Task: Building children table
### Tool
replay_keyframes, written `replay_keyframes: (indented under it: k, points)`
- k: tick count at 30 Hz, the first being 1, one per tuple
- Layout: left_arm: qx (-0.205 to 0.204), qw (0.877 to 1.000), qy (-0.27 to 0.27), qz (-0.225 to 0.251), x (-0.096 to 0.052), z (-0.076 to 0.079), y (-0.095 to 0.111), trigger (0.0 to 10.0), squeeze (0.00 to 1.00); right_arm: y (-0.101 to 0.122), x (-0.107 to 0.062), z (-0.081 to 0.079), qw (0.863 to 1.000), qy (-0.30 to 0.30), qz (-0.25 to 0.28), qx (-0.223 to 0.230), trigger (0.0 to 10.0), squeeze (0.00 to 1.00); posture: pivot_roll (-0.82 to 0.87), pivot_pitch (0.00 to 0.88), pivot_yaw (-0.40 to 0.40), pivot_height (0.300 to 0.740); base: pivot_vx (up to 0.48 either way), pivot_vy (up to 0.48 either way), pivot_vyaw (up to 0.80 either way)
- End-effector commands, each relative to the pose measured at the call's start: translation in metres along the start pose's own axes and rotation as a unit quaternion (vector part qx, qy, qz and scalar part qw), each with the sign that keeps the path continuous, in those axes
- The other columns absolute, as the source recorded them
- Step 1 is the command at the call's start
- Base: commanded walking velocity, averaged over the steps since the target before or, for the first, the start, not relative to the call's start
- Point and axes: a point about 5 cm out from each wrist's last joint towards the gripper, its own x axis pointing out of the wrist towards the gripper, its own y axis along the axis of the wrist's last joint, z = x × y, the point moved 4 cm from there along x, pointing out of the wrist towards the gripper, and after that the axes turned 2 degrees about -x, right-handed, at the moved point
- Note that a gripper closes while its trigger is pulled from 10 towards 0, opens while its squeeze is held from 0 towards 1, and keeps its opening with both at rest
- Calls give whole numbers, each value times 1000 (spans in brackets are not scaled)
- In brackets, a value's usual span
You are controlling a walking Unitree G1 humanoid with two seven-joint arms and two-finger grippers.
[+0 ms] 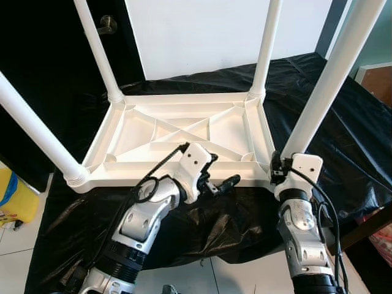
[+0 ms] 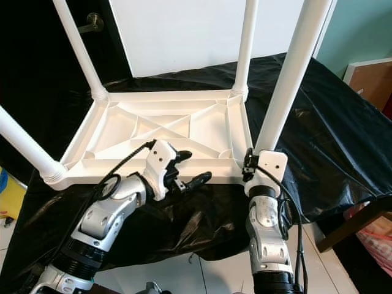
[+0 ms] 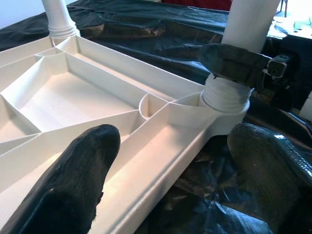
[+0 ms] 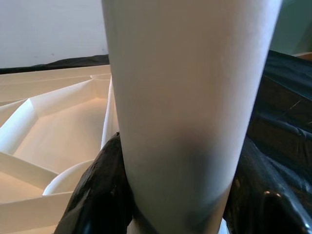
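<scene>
This looks like a room in a home: white tiled floor [image 1: 18, 257], a plain white wall [image 1: 202, 37], a dark door with a metal lever handle [image 1: 108, 24], and a teal wall [image 2: 361, 30] at the side. A black plastic sheet [image 1: 343, 141] covers the work surface.

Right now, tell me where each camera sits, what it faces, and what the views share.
Left eye view: on the head, looking down at the upturned table top; both arms, left pincer at its near rim.
Right eye view: beside it, same scene.
Left wrist view: along open black fingers straddling the rim.
Right wrist view: right pincer clamped round the near right leg.
Shared: that leg.
</scene>
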Motion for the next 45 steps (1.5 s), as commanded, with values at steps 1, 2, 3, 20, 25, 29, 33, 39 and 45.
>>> replay_keyframes:
  k: [1, 2, 3, 20, 25, 29, 33, 39, 45]
  points:
    - [8, 998, 55, 1, -2, -11, 0, 10000, 0, -31, -10, 11, 997, -36, -73, 0, 10000, 0, -111, 32, 81, 740, 0, 0, 0]
    - [8, 998, 55, 1, -2, -11, 0, 10000, 0, -31, -10, 11, 997, -36, -73, 0, 10000, 0, -111, 32, 81, 740, 0, 0, 0]
    - [13, 998, 58, -2, -2, -11, 0, 10000, 0, -30, -11, 11, 997, -38, -73, -2, 10000, 0, -112, 28, 82, 740, 0, 0, 0]
    - [40, 997, 67, -2, 0, -15, 2, 10000, 0, -8, -5, 4, 1000, 13, -21, -10, 10000, 1000, -117, 17, 70, 740, 0, 0, 0]
    - [50, 996, 70, 4, 0, -16, 4, 10000, 0, -2, -3, 9, 999, 41, 2, -11, 10000, 1000, -114, 16, 59, 740, 0, 0, 0]
    - [47, 996, 68, 12, -1, -16, 5, 10000, 0, 3, -3, 8, 997, 68, 23, 3, 10000, 0, -112, 18, 54, 740, 0, 0, 0]
    - [56, 996, 61, 14, -2, -16, 2, 10000, 0, 8, -3, 6, 995, 91, 48, 9, 10000, 0, -112, 14, 55, 740, 0, 0, 0]
    - [58, 998, 9, 17, -5, -4, 0, 10000, 0, 4, -5, 11, 977, 208, 43, -17, 10000, 0, -125, 19, 61, 740, 0, 0, 0]
    - [48, 998, -28, 10, -5, 4, 0, 10000, 0, 5, 0, 15, 958, 280, 40, -47, 10000, 0, -134, 11, 72, 740, 0, 0, 0]
